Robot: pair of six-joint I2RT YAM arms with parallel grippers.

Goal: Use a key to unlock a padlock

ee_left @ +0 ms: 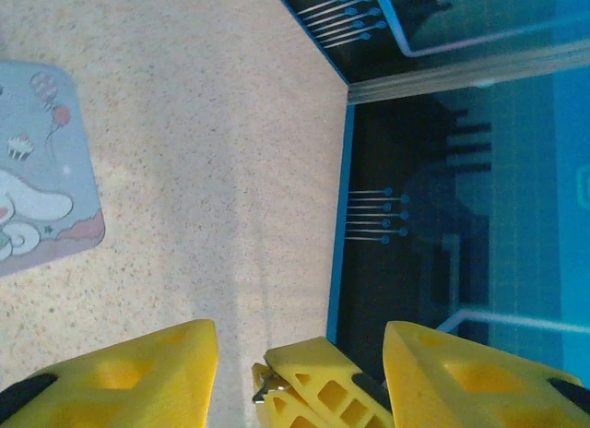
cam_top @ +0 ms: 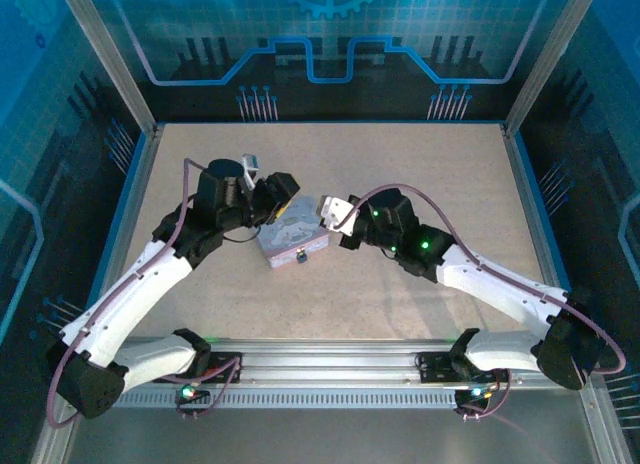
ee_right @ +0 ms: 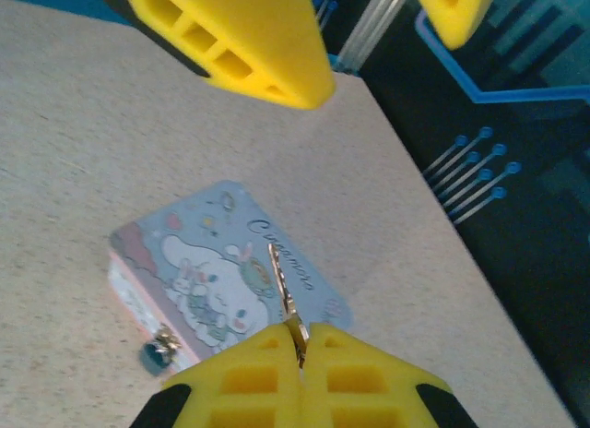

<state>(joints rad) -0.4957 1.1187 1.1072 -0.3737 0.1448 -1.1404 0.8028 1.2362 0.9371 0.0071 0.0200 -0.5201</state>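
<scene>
Closest to your right wrist camera were the right tool's 2 yellow fingers, pressed together and clamped on the key. The key's thin shaft stuck out past the fingertips, pointing away from that tool. In that view it crossed the cartoon-printed lid of the pale lilac tin.

The tin lay flat on the speckled table, ahead of and below the right tool. The padlock, a tiny dark blue body with a small shackle, sat ahead and to the left of the right tool's tips. It was against the tin's side wall, low by the table. The key and the padlock were apart.

Your left tool stood ahead of the right tool, above the tin. Its 2 yellow fingers were apart and gripped nothing. From your left wrist camera, the right tool's tips sat in the gap between those fingers, and a speck of the key showed at their left edge. I could not tell whether the tools touched. The tin lay ahead and to the left of the left tool.

From above, both tools met at the tin's far side, and the padlock was on the side away from them.
</scene>
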